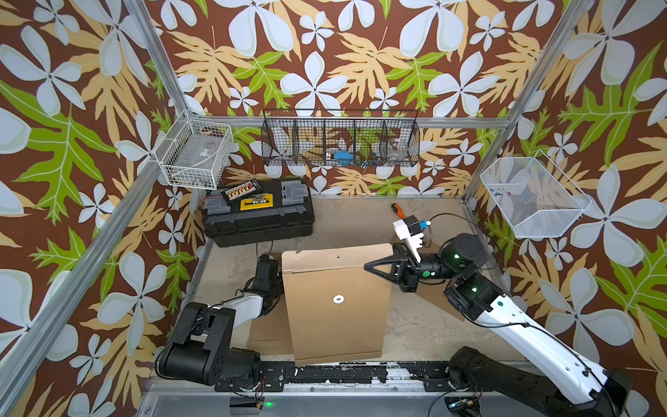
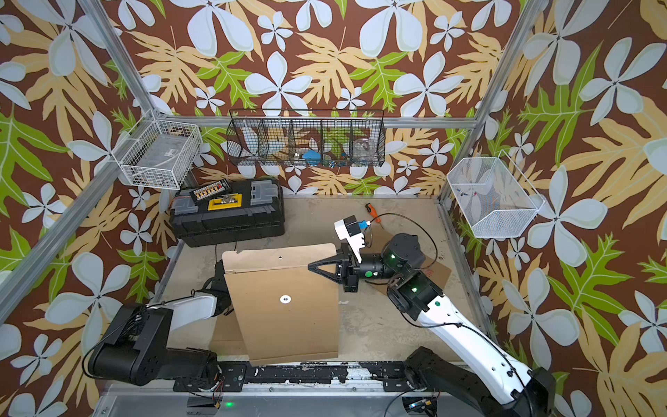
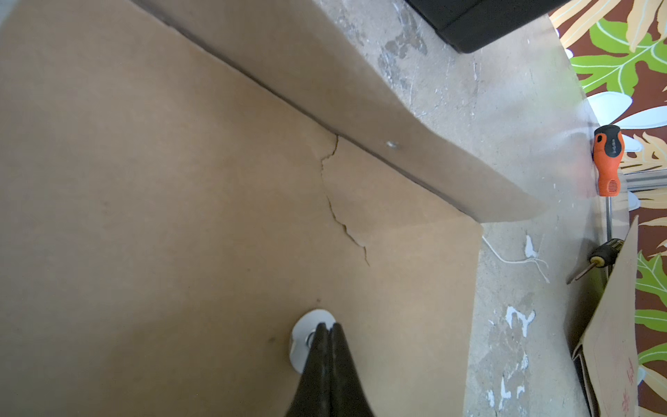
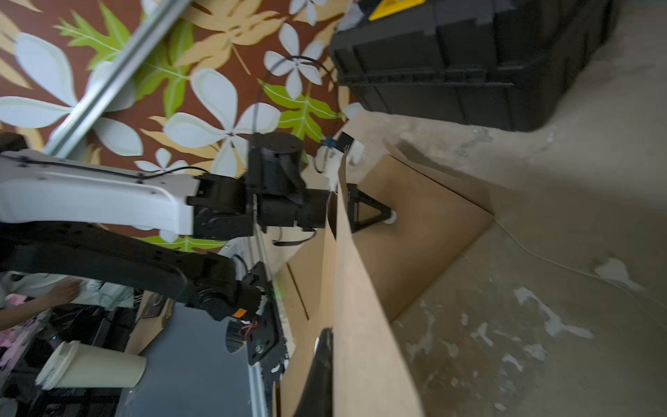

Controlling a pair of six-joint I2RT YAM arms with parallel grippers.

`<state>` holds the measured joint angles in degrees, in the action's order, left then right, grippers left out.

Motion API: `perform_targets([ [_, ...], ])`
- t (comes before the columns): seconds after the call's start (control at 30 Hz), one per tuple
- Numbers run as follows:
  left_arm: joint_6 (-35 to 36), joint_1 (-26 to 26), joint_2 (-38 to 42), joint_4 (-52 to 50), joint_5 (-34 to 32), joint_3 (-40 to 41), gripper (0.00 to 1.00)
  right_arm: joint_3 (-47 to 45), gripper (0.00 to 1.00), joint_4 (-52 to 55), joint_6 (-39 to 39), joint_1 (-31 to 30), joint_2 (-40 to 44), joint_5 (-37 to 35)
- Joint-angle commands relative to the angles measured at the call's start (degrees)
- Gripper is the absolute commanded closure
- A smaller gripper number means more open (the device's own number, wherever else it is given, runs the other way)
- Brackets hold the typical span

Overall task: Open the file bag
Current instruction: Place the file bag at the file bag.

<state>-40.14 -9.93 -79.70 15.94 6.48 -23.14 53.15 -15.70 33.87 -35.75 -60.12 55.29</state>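
The brown paper file bag [image 1: 335, 325] is held up over mid-table in both top views, its flap [image 1: 325, 258] folded back toward the far side and a white disc [image 1: 338, 299] on its face. My right gripper [image 1: 367, 268] is shut on the bag's right edge near the fold. In the right wrist view that gripper [image 4: 330, 330] pinches a sheet seen edge-on. The bag's left edge hides my left gripper's fingers in the top views. In the left wrist view the left gripper [image 3: 327, 326] is shut, its tips over a white disc [image 3: 301, 337]. The paper is torn [image 3: 335, 202] below the fold.
A black toolbox [image 1: 258, 213] stands at the back left. An orange screwdriver [image 1: 397, 209] lies at the back right. More brown paper [image 1: 269, 332] lies under the right arm [image 1: 433, 296] and beside the left arm. A white string [image 3: 512, 258] lies on the table. Wire baskets [image 1: 339, 139] hang on the walls.
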Motion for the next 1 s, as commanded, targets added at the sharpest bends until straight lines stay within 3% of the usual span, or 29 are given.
perform_targets([
  [0.0, 0.02, 0.13, -0.23, 0.71, -0.06, -0.18, 0.97, -1.0, 1.0, 12.02, -8.62, 0.22, -5.61, -11.32],
  [0.13, -0.03, 0.09, -0.38, 0.8, 0.08, 0.1, 0.97, -1.42, 1.0, 14.04, -12.68, 2.21, -13.78, -16.88],
  [0.47, 0.49, 0.09, 0.01, -0.12, 0.11, -0.66, 0.97, 7.16, 1.0, 16.27, -18.39, 5.6, -31.79, -19.79],
  [0.97, 1.8, 0.09, -0.93, -1.13, -0.22, -1.73, 0.97, 21.11, 1.0, 16.24, -14.8, 6.24, -52.11, -27.57],
])
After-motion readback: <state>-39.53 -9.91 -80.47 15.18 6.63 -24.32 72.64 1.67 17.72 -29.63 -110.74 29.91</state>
